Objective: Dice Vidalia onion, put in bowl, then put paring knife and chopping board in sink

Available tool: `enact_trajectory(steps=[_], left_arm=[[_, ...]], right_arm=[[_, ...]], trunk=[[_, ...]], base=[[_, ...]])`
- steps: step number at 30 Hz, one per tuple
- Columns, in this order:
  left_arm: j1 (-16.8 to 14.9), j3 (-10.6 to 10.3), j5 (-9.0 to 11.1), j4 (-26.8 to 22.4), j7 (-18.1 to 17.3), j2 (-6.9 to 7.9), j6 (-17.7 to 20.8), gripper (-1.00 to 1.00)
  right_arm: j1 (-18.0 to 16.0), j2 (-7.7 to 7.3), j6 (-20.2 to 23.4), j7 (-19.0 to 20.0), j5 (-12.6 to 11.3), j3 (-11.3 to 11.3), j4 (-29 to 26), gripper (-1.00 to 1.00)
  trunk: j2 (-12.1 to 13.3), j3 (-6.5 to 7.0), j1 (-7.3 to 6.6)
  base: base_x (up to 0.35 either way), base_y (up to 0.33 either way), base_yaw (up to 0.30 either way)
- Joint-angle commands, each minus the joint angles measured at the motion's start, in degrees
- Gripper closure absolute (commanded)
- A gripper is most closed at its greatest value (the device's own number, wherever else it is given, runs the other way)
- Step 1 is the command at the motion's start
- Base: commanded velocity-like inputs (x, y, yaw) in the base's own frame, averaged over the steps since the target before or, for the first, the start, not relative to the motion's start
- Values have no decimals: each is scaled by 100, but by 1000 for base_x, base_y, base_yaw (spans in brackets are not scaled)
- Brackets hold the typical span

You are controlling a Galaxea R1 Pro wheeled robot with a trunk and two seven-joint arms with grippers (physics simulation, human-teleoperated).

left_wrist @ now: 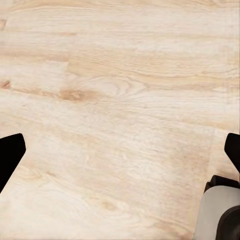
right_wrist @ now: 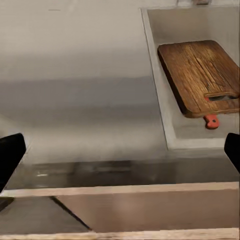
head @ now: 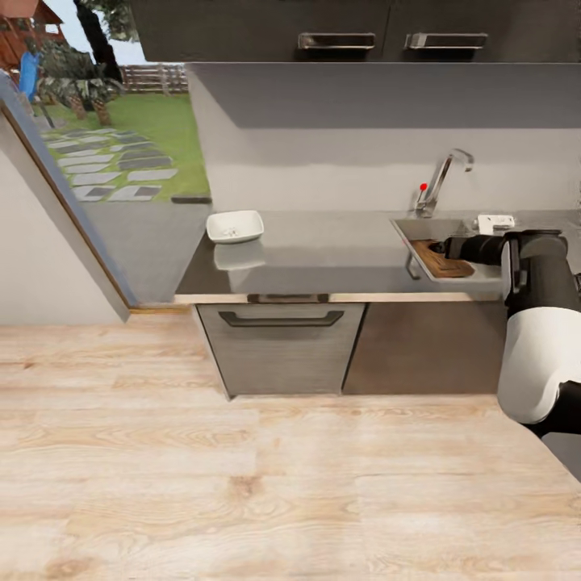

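The brown chopping board (right_wrist: 200, 75) lies inside the steel sink (right_wrist: 167, 107), and the red handle of the paring knife (right_wrist: 211, 120) pokes out from under its slotted end. In the head view the board (head: 442, 261) shows in the sink (head: 403, 234) at the right end of the countertop (head: 323, 254). My right gripper (head: 441, 246) hovers just above it, and the right wrist view shows this gripper (right_wrist: 120, 155) open and empty. The white bowl (head: 235, 226) stands at the counter's far left. My left gripper (left_wrist: 120, 155) is open over the floor. The diced onion is in the bowl.
A curved chrome tap (head: 442, 179) with a red knob (head: 423, 186) rises behind the sink. A small white object (head: 495, 221) sits right of it. Dark cabinets (head: 281, 343) stand below the counter, upper cabinets (head: 339, 32) above. Light wooden floor (head: 242, 484) spreads in front.
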Motion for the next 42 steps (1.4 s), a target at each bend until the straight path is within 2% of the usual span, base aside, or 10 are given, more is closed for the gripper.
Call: enact_trajectory(steps=[1,10,17,21,25,29,35,37,40,42], left_arm=[[-9,41,-7,21,-24,1,-32,-100],[-9,41,-7,21,-23,1,-32,-100],[-9,41,-7,21,-24,1,-32,-100],[-9,41,-7,21,-28,1,-32,-100],[-9,41,-7,21,-30,1,-25,-100],[-9,35,-7,19,-32,1,-20,-100],[-9,65,-12,-37,-39,-8,104,-100],[-9,68,-25,-220,-45,-58,585,-100],[-9,68,-31,-921,-52,-81,1550,-100],[-9,68,-32,-1822,-85,-88,2784,-100]], right_arm=[[1,2,11,630,348,-14,50,-100],[12,2,-34,3494,2504,-23,378,-100],[287,7,-210,3614,2775,-31,639,-100],[736,36,-1249,2511,2752,-46,1546,-100],[932,14,-3498,234,2696,-73,3908,-100],[1796,54,-4634,-940,2574,-71,4409,-100],[3308,63,-5651,-1520,1226,-74,4532,-100],[4085,127,-6315,-2036,442,-68,4548,-100],[4816,433,-6958,-2541,121,-64,4554,-100],[5261,893,-7432,-2948,44,-60,4556,-100]], trunk=[[-5,-5,-3],[-5,-5,-3],[-5,-5,-3],[-5,-5,-3],[-5,-5,-3],[-5,-5,-3],[-5,-5,-3],[-5,-5,-3],[-5,-5,-3],[-5,-5,-3]], base=[[-326,128,0],[-325,128,0],[-247,98,0],[-22,9,0],[-2,1,0],[0,0,0],[0,0,0],[0,0,0],[0,0,0],[0,0,0]])
